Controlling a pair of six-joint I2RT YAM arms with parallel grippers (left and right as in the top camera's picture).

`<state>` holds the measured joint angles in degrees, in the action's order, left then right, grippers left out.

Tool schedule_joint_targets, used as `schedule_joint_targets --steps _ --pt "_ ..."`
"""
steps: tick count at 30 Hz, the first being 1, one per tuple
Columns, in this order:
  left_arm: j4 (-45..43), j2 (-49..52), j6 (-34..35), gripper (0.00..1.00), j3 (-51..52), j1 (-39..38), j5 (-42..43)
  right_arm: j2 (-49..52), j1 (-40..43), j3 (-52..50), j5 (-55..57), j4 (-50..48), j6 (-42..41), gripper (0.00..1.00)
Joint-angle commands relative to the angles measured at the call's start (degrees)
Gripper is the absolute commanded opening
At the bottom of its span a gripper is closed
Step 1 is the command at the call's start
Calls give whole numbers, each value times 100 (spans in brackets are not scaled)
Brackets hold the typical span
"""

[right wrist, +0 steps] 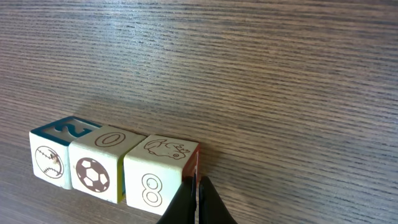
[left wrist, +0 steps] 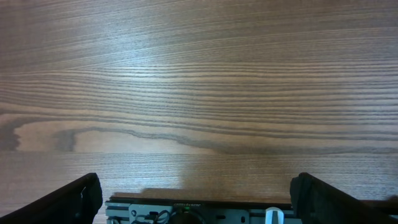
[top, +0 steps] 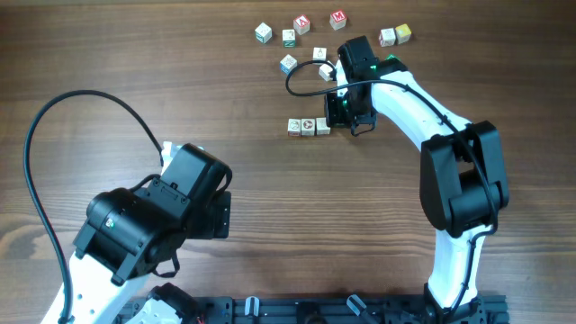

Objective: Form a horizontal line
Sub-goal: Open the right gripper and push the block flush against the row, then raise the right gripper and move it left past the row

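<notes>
A short row of three whitish cubes [top: 308, 127] lies side by side on the wooden table, with a narrow gap before the right-hand one. In the right wrist view the row [right wrist: 112, 165] shows a baseball, a football and an 8 on its near faces. My right gripper [top: 344, 112] is shut and empty, its fingertips [right wrist: 198, 198] pressed together against the right end of the row, by the cube with the 8. My left gripper [top: 211, 211] is open and empty at the near left, far from the row; its fingers frame bare wood [left wrist: 199, 186].
Several loose cubes with coloured letters lie scattered at the far side, among them a red one [top: 338, 17], a green one [top: 263, 33] and a pair [top: 394, 35] at the far right. A black rail [top: 342, 310] runs along the near edge.
</notes>
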<state>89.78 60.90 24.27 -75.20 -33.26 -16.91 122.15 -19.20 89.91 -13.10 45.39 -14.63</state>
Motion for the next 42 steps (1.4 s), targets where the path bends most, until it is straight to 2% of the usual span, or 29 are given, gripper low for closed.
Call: schedule_joint_targets --steps 1,16,37,40,42 --pt "-15 0 -7 100 31 22 -94 129 -11 37 -127 -15 109 5" --pt "-13 0 -7 100 31 22 -94 129 -11 37 -251 -52 90 4" --pt "-13 0 -7 100 31 22 -94 127 -11 37 -240 -79 -372 5" --pt "-15 0 -7 100 31 22 -94 129 -11 37 -22 -122 -389 5" --pt "-15 0 -7 100 31 22 -94 127 -11 37 776 -138 -907 5"
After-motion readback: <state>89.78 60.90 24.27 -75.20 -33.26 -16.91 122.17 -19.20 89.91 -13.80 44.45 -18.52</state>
